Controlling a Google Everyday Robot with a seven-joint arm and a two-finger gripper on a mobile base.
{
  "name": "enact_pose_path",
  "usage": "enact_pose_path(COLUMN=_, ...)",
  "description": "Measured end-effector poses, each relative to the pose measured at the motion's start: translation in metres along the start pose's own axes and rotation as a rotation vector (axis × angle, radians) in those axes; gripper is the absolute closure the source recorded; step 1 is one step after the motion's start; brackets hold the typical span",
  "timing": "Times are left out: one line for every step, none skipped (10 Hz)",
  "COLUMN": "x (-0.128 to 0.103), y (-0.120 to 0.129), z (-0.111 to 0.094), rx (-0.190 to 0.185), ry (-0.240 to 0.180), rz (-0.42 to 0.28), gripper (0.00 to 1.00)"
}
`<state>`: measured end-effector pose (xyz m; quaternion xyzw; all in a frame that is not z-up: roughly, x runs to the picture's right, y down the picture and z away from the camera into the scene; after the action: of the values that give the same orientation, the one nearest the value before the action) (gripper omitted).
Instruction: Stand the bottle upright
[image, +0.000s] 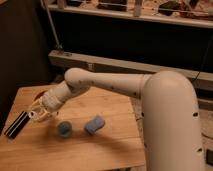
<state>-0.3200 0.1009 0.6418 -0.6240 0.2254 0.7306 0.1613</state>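
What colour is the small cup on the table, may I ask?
Blue; the cup shows in camera view, gripper well above it, off to the left.

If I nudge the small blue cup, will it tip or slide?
The small blue cup looks short and squat, so it probably slides rather than tips. Being small, it is likely light. The gripper hangs well above it, off to the left.

White arm reaching down from bulky shoulder, forearm slanting down, claw closed at its tip

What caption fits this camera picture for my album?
Robot's hand hangs well above the wooden table, left of the blue cup.
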Motion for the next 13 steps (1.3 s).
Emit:
enact_pose_path(x=-0.001, y=-0.001, z=-0.004, rx=-0.021, ry=-0.001, rz=-0.006, gripper=0.92)
enact_pose_path(x=-0.002, y=-0.003, z=-0.007, rx=-0.036, ry=-0.002, rz=-0.009, gripper=0.92)
enact_pose_path(x=-0.004, y=-0.007, z=-0.011, rx=-0.049, ry=-0.005, rz=-0.011, gripper=0.92)
enact_pose_path(x=-0.005, y=-0.009, z=-0.016, rx=-0.067, ry=-0.01, rz=-0.016, gripper=0.92)
enact_pose_path(x=-0.006, y=-0.01, z=-0.019, rx=-0.078, ry=-0.013, rz=-0.019, gripper=0.92)
enact_pose_path(x=-0.007, y=-0.012, z=-0.023, rx=-0.091, ry=-0.015, rz=-0.023, gripper=0.92)
enact_pose_path(x=-0.007, y=-0.013, z=-0.025, rx=-0.096, ry=-0.015, rz=-0.025, gripper=0.92)
enact_pose_path(x=-0.009, y=-0.014, z=-0.03, rx=-0.111, ry=-0.013, rz=-0.03, gripper=0.92)
enact_pose_path(x=-0.01, y=-0.015, z=-0.034, rx=-0.127, ry=-0.01, rz=-0.038, gripper=0.92)
enact_pose_path(x=-0.011, y=-0.014, z=-0.038, rx=-0.151, ry=-0.004, rz=-0.052, gripper=0.92)
enact_pose_path(x=-0.012, y=-0.012, z=-0.04, rx=-0.173, ry=0.005, rz=-0.069, gripper=0.92)
enact_pose_path(x=-0.013, y=-0.009, z=-0.042, rx=-0.196, ry=0.016, rz=-0.093, gripper=0.92)
enact_pose_path(x=-0.015, y=-0.008, z=-0.042, rx=-0.213, ry=0.024, rz=-0.108, gripper=0.92)
